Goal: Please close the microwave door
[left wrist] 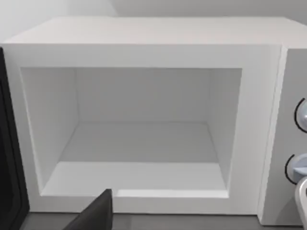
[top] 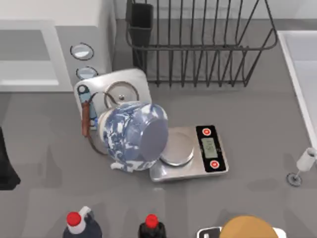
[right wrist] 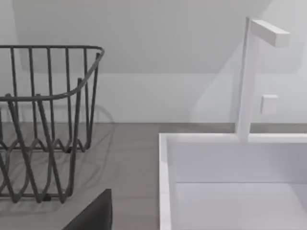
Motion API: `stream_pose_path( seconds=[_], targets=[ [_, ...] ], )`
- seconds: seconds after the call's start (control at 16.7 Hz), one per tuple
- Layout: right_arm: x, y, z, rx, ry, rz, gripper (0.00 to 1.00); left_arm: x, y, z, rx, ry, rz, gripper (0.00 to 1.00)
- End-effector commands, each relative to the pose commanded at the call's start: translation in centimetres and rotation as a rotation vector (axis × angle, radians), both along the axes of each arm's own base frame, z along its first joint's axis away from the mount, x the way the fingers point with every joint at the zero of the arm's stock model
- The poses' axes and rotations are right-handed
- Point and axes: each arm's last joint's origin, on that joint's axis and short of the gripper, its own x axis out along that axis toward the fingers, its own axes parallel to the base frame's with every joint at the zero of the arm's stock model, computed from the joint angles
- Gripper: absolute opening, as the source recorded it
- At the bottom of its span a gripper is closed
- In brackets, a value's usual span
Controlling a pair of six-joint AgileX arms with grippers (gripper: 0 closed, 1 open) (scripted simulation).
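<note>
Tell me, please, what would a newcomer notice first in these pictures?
Most striking is the blue-and-white patterned teapot lying tipped near the table's middle, its base over the steel scale with red buttons. At the top view's upper left stands the microwave, its empty white cavity gaping in the left wrist view, with the dark edge of the microwave door swung aside. Behind the teapot sits a black wire dish rack.

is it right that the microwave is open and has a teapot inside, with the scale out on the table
Not quite. The microwave is open, but its cavity is bare in the left wrist view. The teapot lies on the table beside the scale, as the top view shows.
</note>
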Motion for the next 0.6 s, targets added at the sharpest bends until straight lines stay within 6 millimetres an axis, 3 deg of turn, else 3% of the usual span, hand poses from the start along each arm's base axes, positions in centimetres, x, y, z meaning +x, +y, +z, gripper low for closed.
stream_pose_path(
  seconds=[0.06, 0.6],
  targets=[
    [0.0, 0.0, 0.0, 0.0, 0.0, 0.0, 1.0, 0.0, 0.0, 0.0, 0.0, 0.0, 0.0, 1.0],
    [0.0, 0.0, 0.0, 0.0, 0.0, 0.0, 1.0, 0.0, 0.0, 0.0, 0.0, 0.0, 0.0, 0.32]
  ],
)
